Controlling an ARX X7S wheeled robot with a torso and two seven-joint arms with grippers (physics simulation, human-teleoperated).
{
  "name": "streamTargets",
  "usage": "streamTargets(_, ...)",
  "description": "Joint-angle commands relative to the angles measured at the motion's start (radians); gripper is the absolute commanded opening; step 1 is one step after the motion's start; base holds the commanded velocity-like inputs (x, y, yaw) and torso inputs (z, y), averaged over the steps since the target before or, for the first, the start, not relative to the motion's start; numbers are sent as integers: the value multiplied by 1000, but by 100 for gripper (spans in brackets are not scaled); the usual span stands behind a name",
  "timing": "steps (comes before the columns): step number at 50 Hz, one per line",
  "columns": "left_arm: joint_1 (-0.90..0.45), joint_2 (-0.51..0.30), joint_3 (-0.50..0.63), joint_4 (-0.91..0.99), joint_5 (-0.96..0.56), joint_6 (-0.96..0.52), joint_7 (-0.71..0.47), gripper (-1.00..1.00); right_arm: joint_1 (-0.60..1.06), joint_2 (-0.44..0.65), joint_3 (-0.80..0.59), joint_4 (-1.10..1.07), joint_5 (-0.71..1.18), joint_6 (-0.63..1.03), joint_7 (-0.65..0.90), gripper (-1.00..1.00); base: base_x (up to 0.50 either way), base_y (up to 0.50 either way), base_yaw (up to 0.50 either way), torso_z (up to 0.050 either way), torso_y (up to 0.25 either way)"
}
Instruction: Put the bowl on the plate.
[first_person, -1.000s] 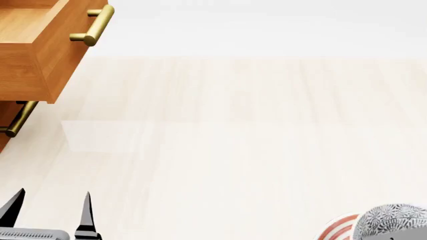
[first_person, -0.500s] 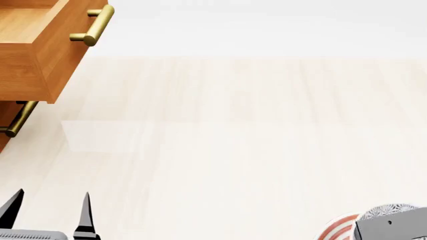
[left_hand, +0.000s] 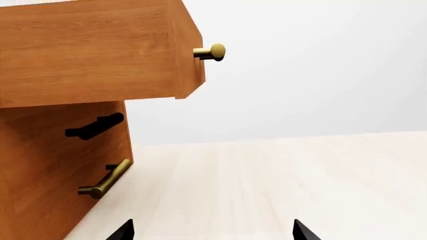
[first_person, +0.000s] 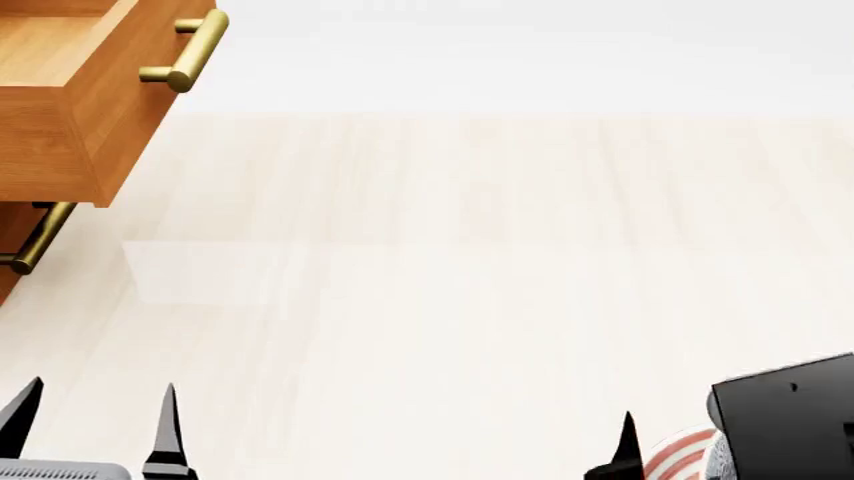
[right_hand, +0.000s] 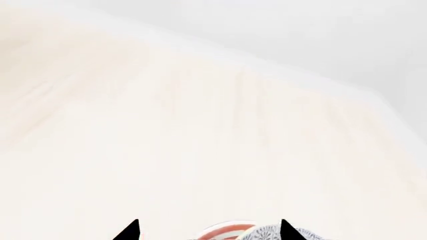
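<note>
Bowl and plate sit at the near right edge of the pale wooden desk, only slivers of each showing. In the right wrist view the grey-patterned bowl lies touching or just over the red-ringed plate; which, I cannot tell. Both show between the two dark fingertips of the right end effector, whose fingers stand well apart, holding nothing. In the head view the right end effector shows as a dark block with one fingertip at the lower right, covering most of the bowl and leaving a small arc of plate visible just beside it.

The left end effector hangs low at the near left, its fingers apart and empty. In its wrist view the left end effector faces a wooden cabinet with brass handles; the top drawer is pulled out over the desk's far left corner. Bowl and plate are well apart from the cabinet.
</note>
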Motion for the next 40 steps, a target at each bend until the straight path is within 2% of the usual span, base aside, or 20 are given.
streamTargets(1, 4, -3, 2, 6, 1, 1, -5, 100, 29, -11, 21, -32, -27, -6, 12, 100, 0, 0, 0, 0, 0)
streamTargets(18, 4, -9, 4, 14, 1, -5, -11, 100, 112, -75, 37, -51, -94, 31, -11, 100, 0, 0, 0, 0, 0)
streamTargets(40, -8, -14, 6, 15, -3, -13, -14, 100, 149, -79, 59, -128, -214, 17, -2, 100, 0, 0, 0, 0, 0)
